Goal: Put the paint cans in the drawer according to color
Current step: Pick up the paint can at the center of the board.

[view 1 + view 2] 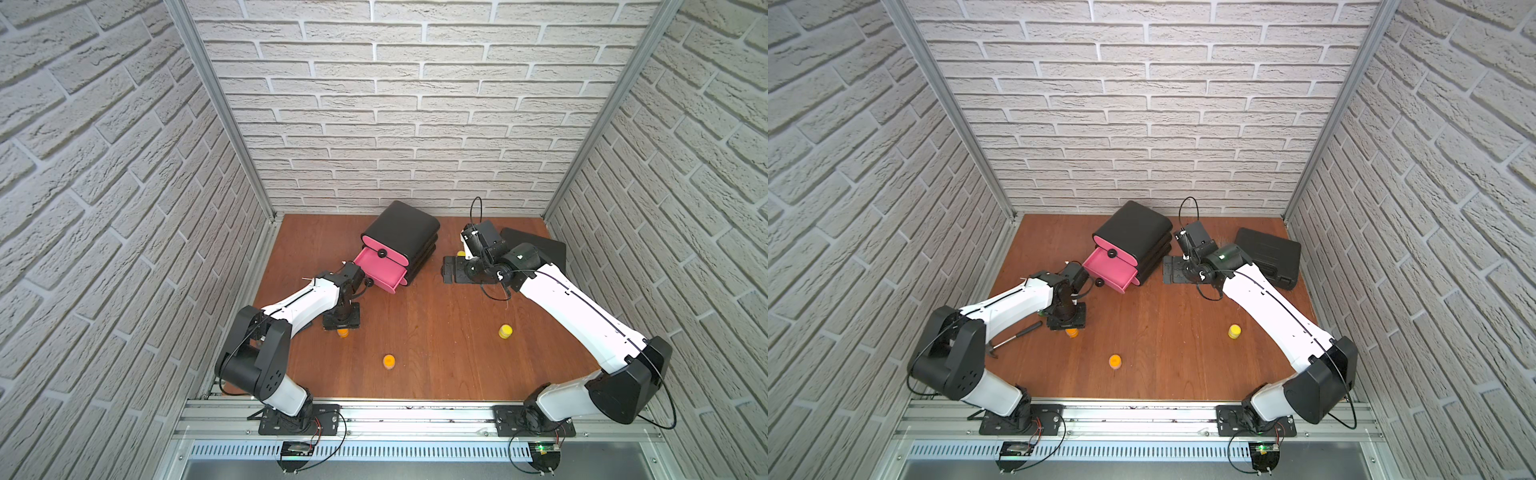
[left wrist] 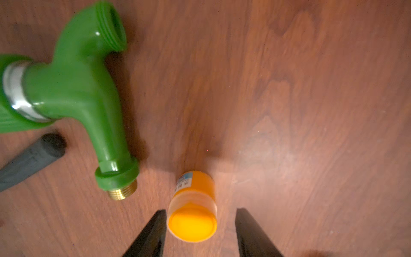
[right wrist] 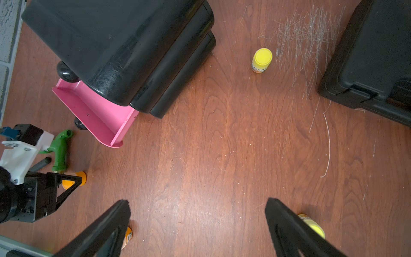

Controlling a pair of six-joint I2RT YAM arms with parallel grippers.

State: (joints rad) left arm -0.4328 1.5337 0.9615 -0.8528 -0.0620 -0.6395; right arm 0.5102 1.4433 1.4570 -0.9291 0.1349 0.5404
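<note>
Left gripper [image 2: 201, 212] is hovering right over an orange paint can [image 2: 192, 220]. Its jaws are open on either side of the can, not clamped on it. The can stands on the tabletop [image 2: 311, 111] just beside a green tap [image 2: 73, 89]. Right gripper [image 3: 198, 201] is spread wide over bare wood, near the drawer cabinet [image 1: 401, 228], whose second drawer [image 1: 380, 272] is pulled out. From here I also see another orange can [image 1: 389, 360] and a yellow can [image 1: 505, 331] out in the open.
</note>
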